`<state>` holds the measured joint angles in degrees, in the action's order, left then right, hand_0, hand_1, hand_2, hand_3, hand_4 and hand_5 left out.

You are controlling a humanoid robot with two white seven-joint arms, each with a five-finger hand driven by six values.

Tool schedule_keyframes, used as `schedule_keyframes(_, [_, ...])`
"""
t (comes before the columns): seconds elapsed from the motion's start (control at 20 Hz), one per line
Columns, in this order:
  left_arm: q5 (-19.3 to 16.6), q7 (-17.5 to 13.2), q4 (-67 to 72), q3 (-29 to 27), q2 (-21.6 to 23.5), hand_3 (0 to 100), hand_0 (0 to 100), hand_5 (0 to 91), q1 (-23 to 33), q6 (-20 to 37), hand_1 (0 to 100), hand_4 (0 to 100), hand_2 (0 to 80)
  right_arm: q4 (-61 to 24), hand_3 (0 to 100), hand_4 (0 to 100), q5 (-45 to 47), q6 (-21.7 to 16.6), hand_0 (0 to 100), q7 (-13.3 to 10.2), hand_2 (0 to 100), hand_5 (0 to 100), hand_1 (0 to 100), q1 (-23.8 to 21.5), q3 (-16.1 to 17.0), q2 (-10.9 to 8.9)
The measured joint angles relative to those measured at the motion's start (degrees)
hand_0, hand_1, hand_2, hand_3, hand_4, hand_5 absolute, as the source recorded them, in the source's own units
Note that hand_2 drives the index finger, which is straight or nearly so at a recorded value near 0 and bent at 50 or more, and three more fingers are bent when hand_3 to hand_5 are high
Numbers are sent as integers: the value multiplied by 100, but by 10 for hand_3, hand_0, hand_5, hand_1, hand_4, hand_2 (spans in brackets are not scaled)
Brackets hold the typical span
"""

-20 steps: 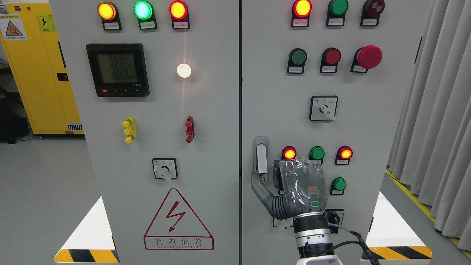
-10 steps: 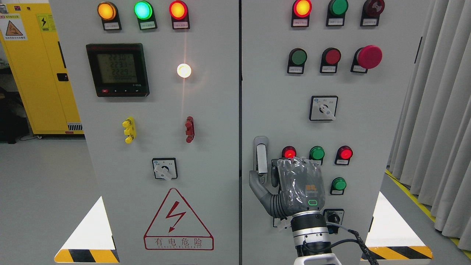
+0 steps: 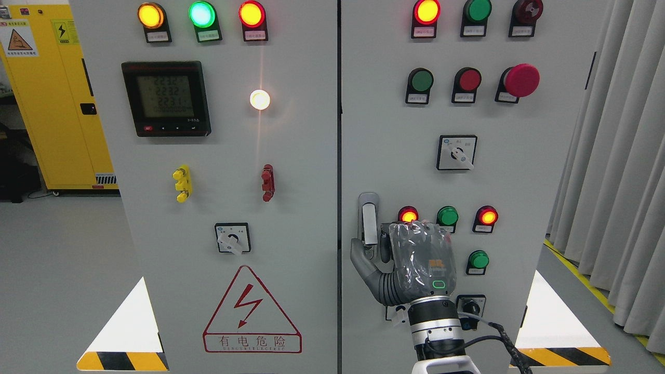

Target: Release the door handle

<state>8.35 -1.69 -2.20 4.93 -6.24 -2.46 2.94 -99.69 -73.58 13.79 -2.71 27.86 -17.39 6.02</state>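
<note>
Hand [image 3: 402,254], the right, sits curled at the lower end of the door handle [image 3: 369,221] on the right cabinet door, thumb hooked beneath it; releasing well calls for uncurling thumb and fingers fully before drawing straight back.

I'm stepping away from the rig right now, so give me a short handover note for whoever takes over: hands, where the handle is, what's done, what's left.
Right hand: up against the right cabinet door, thumb on the lower part of the door handle; whether the fingers grip it cannot be told from behind.
Left hand: out of view.
Handle: upright near the right door's left edge; both doors look closed.
Done: hand is at the handle.
Left: release not yet shown; open the fingers and draw the hand clear of the handle and the lamps beside it.
</note>
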Motion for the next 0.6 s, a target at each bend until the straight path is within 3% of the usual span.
schedule_keyframes(0.6, [0,0,0,0,0,0,120,0,0,0,556,0,0,8,1000,1000,-19,52,675,-19,920,1000,392,-6,10,17])
